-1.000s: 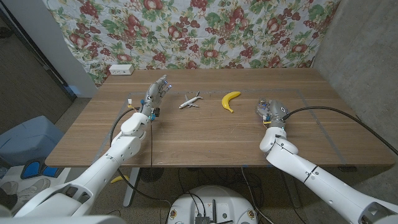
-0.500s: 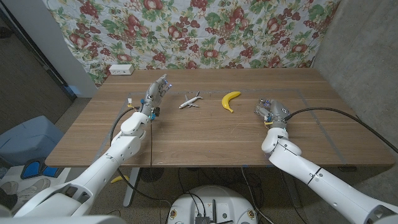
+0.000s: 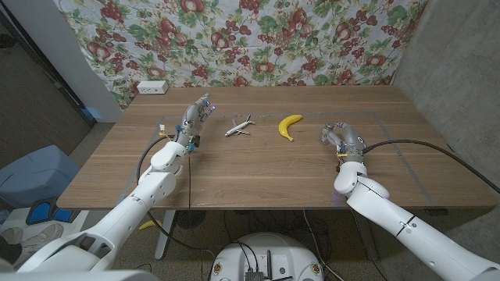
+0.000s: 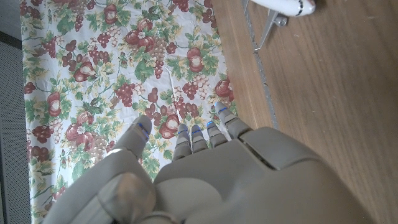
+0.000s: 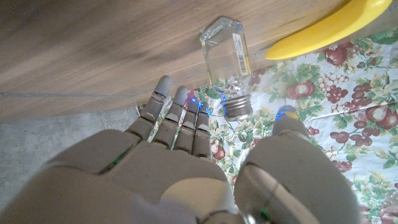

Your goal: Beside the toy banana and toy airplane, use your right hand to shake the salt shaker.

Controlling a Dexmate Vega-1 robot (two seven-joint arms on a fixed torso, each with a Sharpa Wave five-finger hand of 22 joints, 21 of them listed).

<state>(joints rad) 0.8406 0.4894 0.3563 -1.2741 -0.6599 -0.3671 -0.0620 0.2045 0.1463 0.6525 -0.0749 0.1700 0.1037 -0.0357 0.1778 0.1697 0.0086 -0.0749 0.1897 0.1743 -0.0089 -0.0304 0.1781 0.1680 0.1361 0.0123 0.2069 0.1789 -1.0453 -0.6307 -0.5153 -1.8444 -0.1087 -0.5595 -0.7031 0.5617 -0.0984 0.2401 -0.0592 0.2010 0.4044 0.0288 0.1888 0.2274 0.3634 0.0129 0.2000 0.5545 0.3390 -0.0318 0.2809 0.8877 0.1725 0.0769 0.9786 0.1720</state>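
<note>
The salt shaker (image 5: 225,68), clear glass with a silver cap, stands on the wooden table (image 3: 258,172) just past my right hand's fingertips. My right hand (image 3: 344,139) (image 5: 186,162) is at the right of the table, fingers partly open and still curved, thumb apart, nothing gripped. The shaker sits in the gap between thumb and fingers, with no plain contact. The yellow toy banana (image 3: 289,126) (image 5: 329,28) lies to the left of the shaker. The white toy airplane (image 3: 240,126) (image 4: 283,7) lies further left. My left hand (image 3: 197,115) (image 4: 205,174) is raised beside the airplane, fingers apart, holding nothing.
A white socket block (image 3: 152,87) sits at the table's back left corner below the floral cloth (image 3: 250,39). The small white piece near the left edge is a connector on my left arm. A black cable (image 3: 437,148) runs across the right side, near a grey wall (image 3: 461,70).
My right hand has opened and drawn back slightly toward the right, leaving the shaker it gripped standing on the table. The left arm, banana and airplane have not moved.
</note>
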